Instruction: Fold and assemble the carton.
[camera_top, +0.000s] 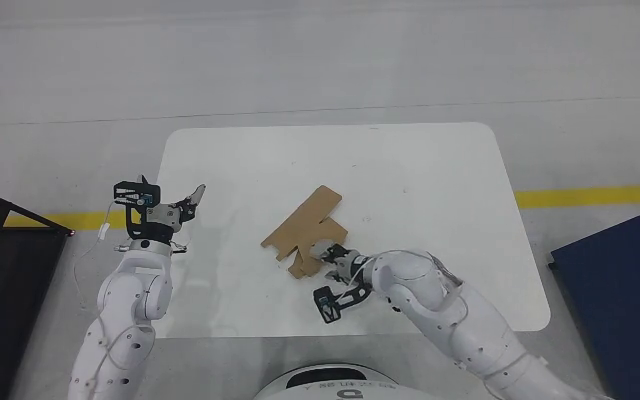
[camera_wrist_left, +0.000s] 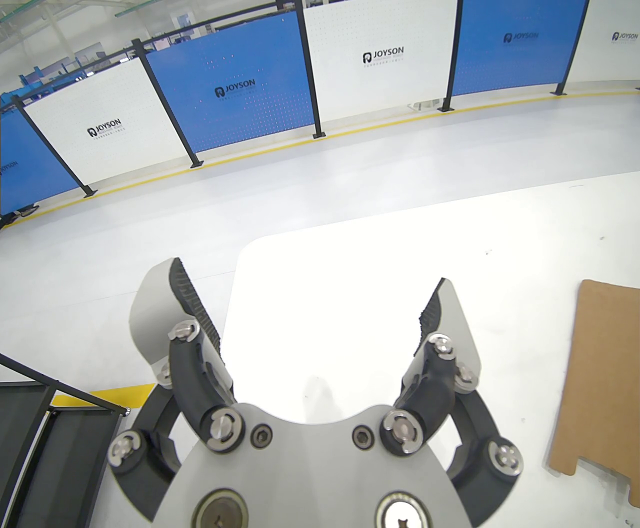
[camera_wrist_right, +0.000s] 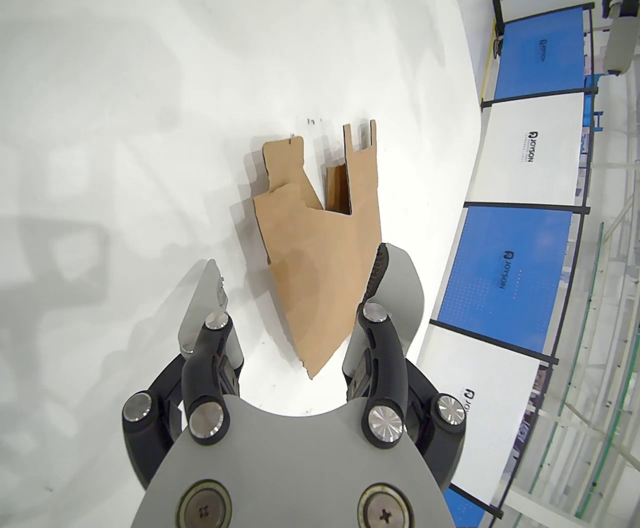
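A flat brown carton (camera_top: 305, 232) lies near the middle of the white table (camera_top: 420, 180), its notched flaps pointing away from my right arm. My right gripper (camera_top: 335, 260) is at the carton's near end. In the right wrist view this gripper (camera_wrist_right: 297, 255) is open and straddles the carton (camera_wrist_right: 320, 260); one finger pad (camera_wrist_right: 377, 270) rests against the cardboard edge and the other finger (camera_wrist_right: 210, 285) stands clear of it. My left gripper (camera_top: 182, 200) hovers open near the table's left edge, well apart from the carton. In its own view the left gripper (camera_wrist_left: 308, 274) holds nothing and the carton (camera_wrist_left: 597, 380) lies off to the side.
A black frame (camera_top: 25, 225) stands on the floor beside the table's left edge, and a dark blue object (camera_top: 605, 270) beside its right edge. A yellow floor line (camera_top: 575, 195) runs past the table. Blue and white fence panels (camera_wrist_left: 235, 85) stand far off.
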